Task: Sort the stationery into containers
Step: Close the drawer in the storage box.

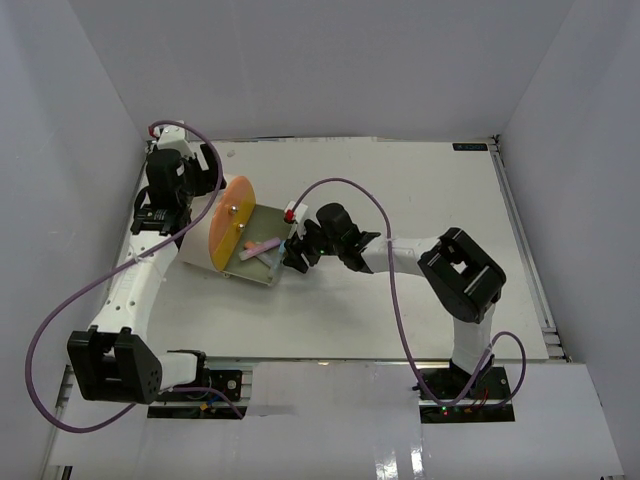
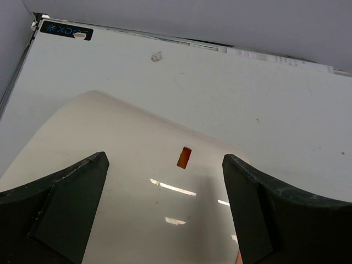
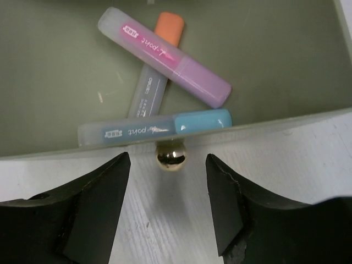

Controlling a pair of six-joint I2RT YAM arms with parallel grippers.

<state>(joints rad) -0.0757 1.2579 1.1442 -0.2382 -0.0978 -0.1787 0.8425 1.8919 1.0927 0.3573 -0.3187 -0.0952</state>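
The pink highlighter (image 3: 165,55) lies crossed over the orange-capped highlighter (image 3: 157,71), and the blue-capped highlighter (image 3: 154,129) rests along the front wall. All three sit inside the drawer (image 3: 286,121), which stands pulled out of the container (image 1: 232,222) toward the middle of the table (image 1: 420,310). The container itself sits near the table's left edge, about midway between the far and near edges.

Just outside the drawer front is its brass knob (image 3: 171,157). The right end effector (image 3: 168,168) is lined up on it — one finger on each side, part-open, neither touching and nothing held. I'd say it is placed that way to take the knob and work the drawer, probably to push it home now that it holds pens.

The left end effector (image 2: 165,159) is spread wide over the container's cream wall, gripping nothing — whether its pads touch I cannot tell. It looks stationed there to keep the round body from sliding when the drawer moves.
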